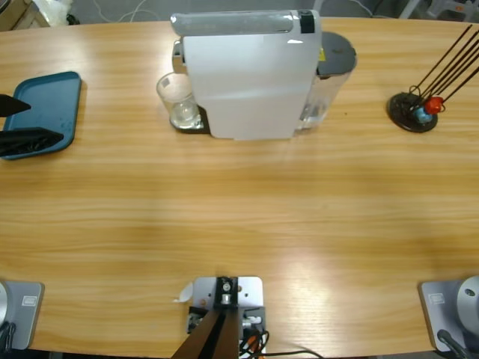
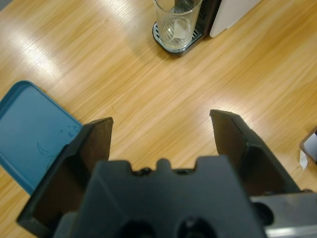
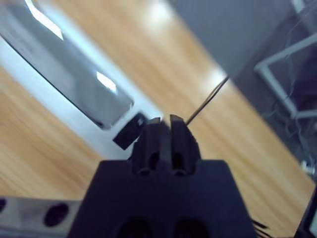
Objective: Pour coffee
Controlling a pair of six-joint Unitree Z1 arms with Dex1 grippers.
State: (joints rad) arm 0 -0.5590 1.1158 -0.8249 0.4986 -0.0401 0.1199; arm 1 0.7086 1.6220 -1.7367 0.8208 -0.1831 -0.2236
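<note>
Overhead, a long wooden table (image 1: 239, 217) carries a white coffee machine (image 1: 251, 75) with a clear glass (image 1: 178, 99) on its drip tray. The left gripper (image 2: 161, 126) hangs released, jaws wide apart over bare wood; the glass stands well ahead of its fingers, a blue tray (image 2: 29, 131) beside the left one. The right gripper (image 3: 165, 121) is clenched on nothing, the machine's top beyond its tips. Grey floor borders the table's far edge.

A robot test lab staged as a coffee corner; a long wooden tabletop (image 1: 239, 209) carries a white coffee machine (image 1: 247, 75); behind the machine, grey floor with loose cables (image 1: 127, 11) and metal frames (image 3: 292, 64).
</note>
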